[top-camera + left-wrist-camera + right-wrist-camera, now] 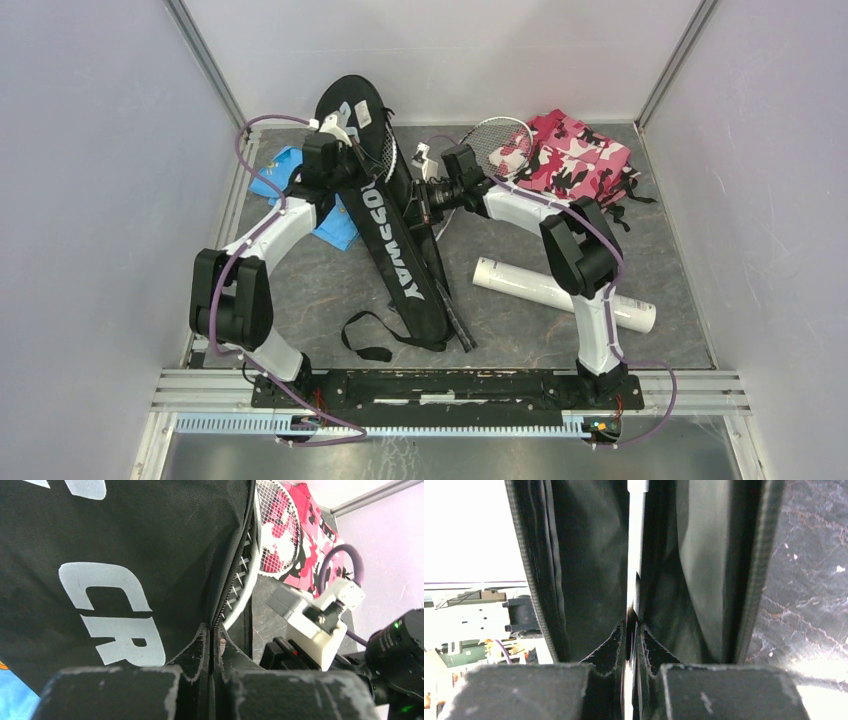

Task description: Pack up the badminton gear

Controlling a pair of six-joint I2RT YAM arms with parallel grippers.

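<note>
- Near right: you find the long white tube (560, 293) lying flat on the grey worktop (320, 290), partly behind the right arm and well apart from the other gear.
- Centre: the black "CROSSWAY" racket bag (395, 240) lies on a slant, its narrow end and loose strap near you, its wide end far left.
- Mid right edge of the bag: your right tool (631, 627) is pinched nearly closed on the white shaft of a racket.
- Left of the bag: a blue printed cloth (272, 182) lies under the left arm.
- Far end of the bag: your left tool (214, 637) is closed tight on the bag's zipped edge.
- Just beside that edge: a racket (254, 565) shows its white rim and strings.
- Far right: a second racket (497, 140) rests with its head partly on the pink camouflage cloth (580, 160).
</note>
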